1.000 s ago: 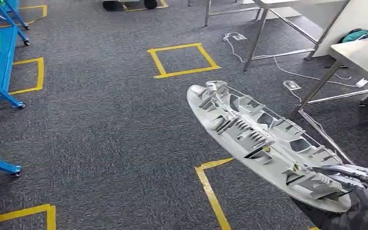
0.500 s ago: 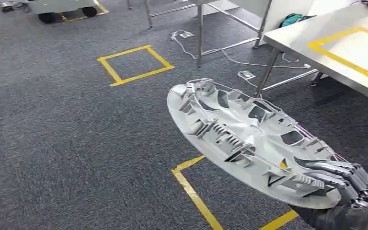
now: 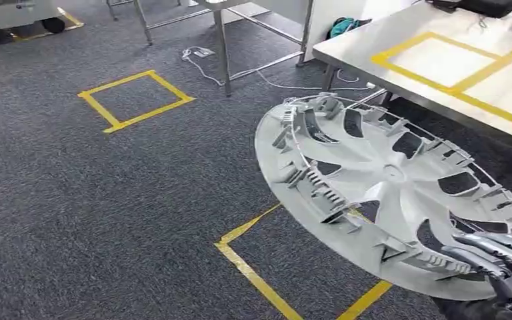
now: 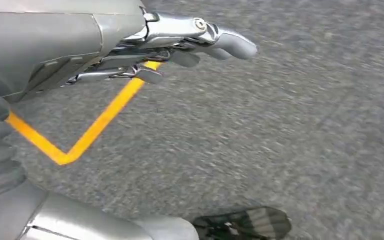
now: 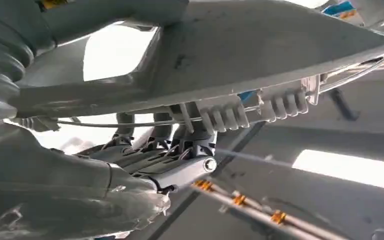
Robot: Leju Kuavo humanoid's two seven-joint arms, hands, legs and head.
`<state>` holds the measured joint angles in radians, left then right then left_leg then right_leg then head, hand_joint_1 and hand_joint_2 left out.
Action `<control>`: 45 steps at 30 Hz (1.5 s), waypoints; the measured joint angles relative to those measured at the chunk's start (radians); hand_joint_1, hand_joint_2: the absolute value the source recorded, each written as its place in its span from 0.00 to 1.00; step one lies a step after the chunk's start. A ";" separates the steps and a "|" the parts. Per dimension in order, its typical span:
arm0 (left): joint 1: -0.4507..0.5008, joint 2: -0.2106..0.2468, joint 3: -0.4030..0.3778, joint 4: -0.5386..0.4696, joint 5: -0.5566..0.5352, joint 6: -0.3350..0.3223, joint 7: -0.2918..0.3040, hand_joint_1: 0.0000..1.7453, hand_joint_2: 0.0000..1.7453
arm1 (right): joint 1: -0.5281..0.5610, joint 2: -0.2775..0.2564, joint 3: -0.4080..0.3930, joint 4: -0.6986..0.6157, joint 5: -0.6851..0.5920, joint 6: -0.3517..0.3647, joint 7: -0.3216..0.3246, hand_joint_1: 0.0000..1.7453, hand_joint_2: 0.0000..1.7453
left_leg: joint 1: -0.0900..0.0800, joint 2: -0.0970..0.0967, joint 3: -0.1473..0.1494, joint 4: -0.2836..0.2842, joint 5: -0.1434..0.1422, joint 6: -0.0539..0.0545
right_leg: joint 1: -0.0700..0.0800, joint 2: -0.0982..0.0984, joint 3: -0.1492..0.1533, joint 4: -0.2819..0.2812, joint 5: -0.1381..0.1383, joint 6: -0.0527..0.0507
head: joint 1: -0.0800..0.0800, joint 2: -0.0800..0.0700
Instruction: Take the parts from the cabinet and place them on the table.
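Head view shows the right hand [image 3: 500, 263] gripping the rim of a grey wheel cover [image 3: 390, 193], carried tilted above the carpet with the table [image 3: 400, 63] just ahead and to the right. The left hand [image 4: 180, 47] hangs empty over the floor, fingers loosely extended. Fetching appears done; setting the part on the table remains.
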<state>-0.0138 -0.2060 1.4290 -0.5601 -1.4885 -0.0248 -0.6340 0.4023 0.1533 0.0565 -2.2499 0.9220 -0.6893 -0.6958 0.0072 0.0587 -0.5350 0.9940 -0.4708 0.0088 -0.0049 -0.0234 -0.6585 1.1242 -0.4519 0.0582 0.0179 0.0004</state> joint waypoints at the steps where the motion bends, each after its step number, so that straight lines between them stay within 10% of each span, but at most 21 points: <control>1: 0.000 0.005 0.000 0.011 0.000 0.003 0.002 0.00 1.00 | -0.001 0.006 -0.002 -0.004 0.008 0.000 0.000 0.66 1.00 | -0.002 0.008 0.011 0.000 -0.008 -0.006 | 0.003 -0.050 0.041 -0.081 0.029 -0.001 | 0.001 0.000; 6: -0.007 0.042 0.000 0.081 0.000 0.046 0.010 0.00 1.00 | -0.010 0.036 -0.028 -0.028 0.086 0.000 0.000 0.66 1.00 | -0.006 0.048 0.032 -0.006 -0.026 -0.033 | 0.010 -0.007 0.053 -0.096 0.015 -0.041 | -0.001 0.000; 7: -0.011 0.052 0.000 0.099 0.000 0.058 0.010 0.00 1.00 | -0.011 0.039 -0.034 -0.036 0.105 0.000 -0.002 0.66 1.00 | -0.003 0.009 0.031 0.004 -0.034 -0.038 | 0.005 0.003 0.060 -0.100 0.017 -0.047 | -0.005 0.000; 9: -0.014 0.066 0.000 0.136 0.000 0.075 0.012 0.00 1.00 | -0.023 0.044 -0.042 -0.043 0.119 0.000 -0.002 0.66 1.00 | 0.000 -0.044 -0.032 0.123 -0.091 -0.040 | 0.003 0.021 0.063 -0.101 0.014 -0.056 | -0.010 0.000; 12: -0.007 0.095 0.000 0.189 0.000 0.093 0.025 0.00 1.00 | -0.027 0.048 -0.058 -0.055 0.134 0.000 -0.002 0.66 1.00 | -0.001 -0.053 -0.169 0.330 -0.137 -0.043 | 0.003 0.066 0.072 -0.101 0.007 -0.063 | -0.011 0.000; 15: -0.009 0.117 0.000 0.227 0.000 0.098 0.028 0.00 1.00 | -0.026 0.050 -0.070 -0.063 0.142 0.000 -0.002 0.66 1.00 | 0.001 -0.066 -0.127 0.172 0.009 -0.038 | 0.000 0.112 0.091 -0.101 -0.006 -0.058 | -0.011 0.000; 16: -0.009 0.124 0.000 0.235 0.000 0.099 0.031 0.00 1.00 | -0.026 0.050 -0.072 -0.064 0.143 0.000 -0.002 0.66 1.00 | 0.003 -0.099 -0.094 0.085 0.052 -0.035 | -0.002 0.125 0.096 -0.101 -0.010 -0.053 | -0.012 0.000; 17: -0.009 0.127 0.000 0.246 0.000 0.100 0.034 0.00 1.00 | -0.027 0.050 -0.074 -0.068 0.143 0.000 -0.002 0.66 1.00 | 0.004 -0.144 -0.077 0.025 0.056 -0.033 | 0.003 0.140 0.094 -0.095 -0.017 -0.045 | -0.013 0.000; 19: -0.012 0.135 0.000 0.258 0.000 0.102 0.044 0.00 1.00 | -0.021 0.052 -0.077 -0.076 0.142 0.000 -0.001 0.66 1.00 | 0.002 -0.123 -0.066 0.005 0.036 -0.026 | 0.001 0.166 0.086 -0.105 -0.031 -0.038 | -0.011 0.000; 21: -0.021 0.138 0.000 0.271 0.000 0.102 0.045 0.00 1.00 | -0.011 0.052 -0.083 -0.085 0.136 0.000 -0.001 0.66 1.00 | 0.003 -0.104 -0.053 0.001 0.025 -0.006 | 0.002 0.168 0.104 -0.098 -0.025 -0.029 | -0.010 0.000; 23: -0.021 0.143 0.000 0.280 0.000 0.102 0.045 0.00 1.00 | -0.005 0.052 -0.086 -0.094 0.131 0.000 -0.002 0.66 1.00 | 0.002 -0.085 -0.033 -0.001 0.027 0.005 | 0.009 0.073 0.085 -0.054 -0.053 -0.019 | -0.002 0.000; 27: -0.013 0.155 0.000 0.293 0.000 0.103 0.052 0.00 1.00 | 0.006 0.052 -0.088 -0.101 0.121 0.000 -0.003 0.66 1.00 | -0.001 -0.034 -0.006 0.000 -0.002 0.008 | 0.006 0.032 -0.085 0.215 -0.148 -0.010 | 0.000 0.000; 30: -0.015 0.158 0.000 0.303 0.000 0.105 0.061 0.00 1.00 | 0.024 0.052 -0.090 -0.109 0.109 0.000 -0.003 0.66 1.00 | 0.000 -0.002 0.040 0.000 -0.035 0.003 | 0.005 0.018 -0.044 0.074 -0.049 -0.014 | 0.000 0.000; 32: -0.014 0.161 0.000 0.307 0.000 0.107 0.061 0.00 1.00 | 0.035 0.052 -0.093 -0.118 0.103 0.000 -0.002 0.66 1.00 | -0.002 0.017 0.071 0.000 -0.061 -0.006 | 0.011 -0.052 0.002 -0.070 0.052 -0.021 | 0.003 0.000; 33: -0.014 0.163 0.000 0.309 0.000 0.108 0.061 0.00 1.00 | 0.035 0.052 -0.093 -0.118 0.102 0.000 -0.002 0.66 1.00 | -0.005 0.026 0.081 0.001 -0.072 -0.014 | 0.013 -0.047 0.001 -0.068 0.014 -0.031 | 0.003 0.000; 37: -0.026 0.167 -0.001 0.315 0.000 0.111 0.060 0.00 1.00 | 0.051 0.052 -0.096 -0.140 0.095 0.000 -0.002 0.66 1.00 | 0.000 0.042 0.098 0.028 -0.062 -0.046 | 0.008 0.007 0.046 -0.082 0.015 -0.057 | -0.001 0.000; 39: -0.032 0.165 -0.001 0.321 0.000 0.112 0.058 0.00 1.00 | 0.052 0.052 -0.101 -0.144 0.098 0.000 -0.001 0.66 1.00 | 0.004 -0.031 0.021 0.164 -0.054 -0.049 | 0.005 0.024 0.069 -0.090 0.004 -0.069 | -0.005 0.000; 41: -0.025 0.164 -0.001 0.324 0.000 0.113 0.058 0.00 1.00 | 0.054 0.052 -0.102 -0.146 0.099 0.000 -0.002 0.66 1.00 | 0.004 -0.050 -0.080 0.282 -0.136 -0.052 | 0.004 0.057 0.083 -0.092 -0.011 -0.074 | -0.007 0.000; 43: -0.021 0.166 -0.001 0.325 0.000 0.114 0.058 0.00 1.00 | 0.055 0.052 -0.106 -0.146 0.100 0.000 -0.001 0.66 1.00 | 0.002 -0.052 -0.136 0.301 -0.194 -0.051 | 0.005 0.087 0.104 -0.092 -0.029 -0.074 | -0.007 0.000; 45: -0.021 0.167 -0.001 0.325 -0.001 0.115 0.058 0.00 1.00 | 0.059 0.052 -0.109 -0.145 0.101 0.000 -0.002 0.66 1.00 | 0.002 -0.058 -0.141 0.219 -0.145 -0.046 | 0.004 0.117 0.133 -0.092 -0.051 -0.072 | -0.008 0.000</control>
<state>-0.0352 -0.0393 1.4279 -0.2350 -1.4893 0.0900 -0.5764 0.4611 0.2052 -0.0526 -2.3953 1.0227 -0.6889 -0.6973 0.0091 0.0008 -0.6762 1.2127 -0.6156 -0.0371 -0.0013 0.0939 -0.5250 1.0319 -0.5029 -0.0142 0.0103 0.0000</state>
